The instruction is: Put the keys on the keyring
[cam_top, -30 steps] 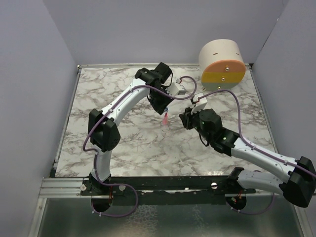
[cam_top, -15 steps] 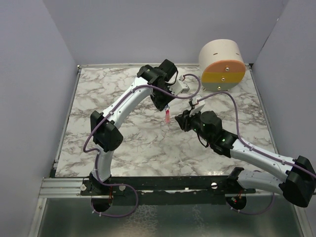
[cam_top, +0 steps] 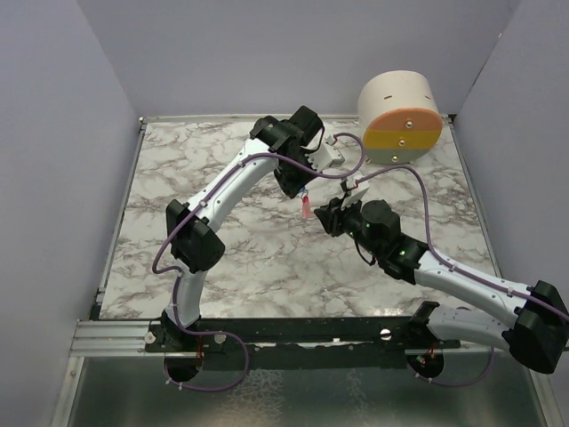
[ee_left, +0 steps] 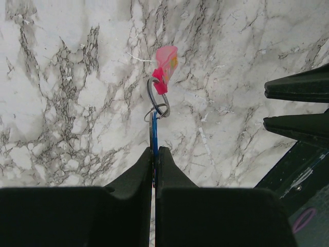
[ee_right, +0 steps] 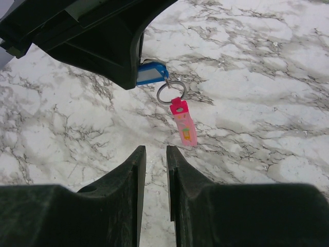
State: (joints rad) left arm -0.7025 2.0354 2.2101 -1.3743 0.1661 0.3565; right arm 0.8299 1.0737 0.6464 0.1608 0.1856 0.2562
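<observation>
- Left wrist view: left gripper point(ee_left: 155, 150) is clenched on the key point(ee_left: 153, 131), seen edge-on, above the marble table point(ee_left: 61, 77).
- Keyring point(ee_right: 178, 107) hangs from the key's blue head and looks threaded through it, though the join is hard to resolve; pink tag point(ee_right: 186, 128) dangles below.
- Right gripper point(ee_right: 155, 152) sits near the tag, fingers slightly parted, grasping nothing.

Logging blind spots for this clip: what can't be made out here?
Right wrist view: key's metal part, hidden by the left gripper.
Top view: keyring's wire too small; only its pink tag shows.
Left wrist view: right gripper cut off by the right edge.
</observation>
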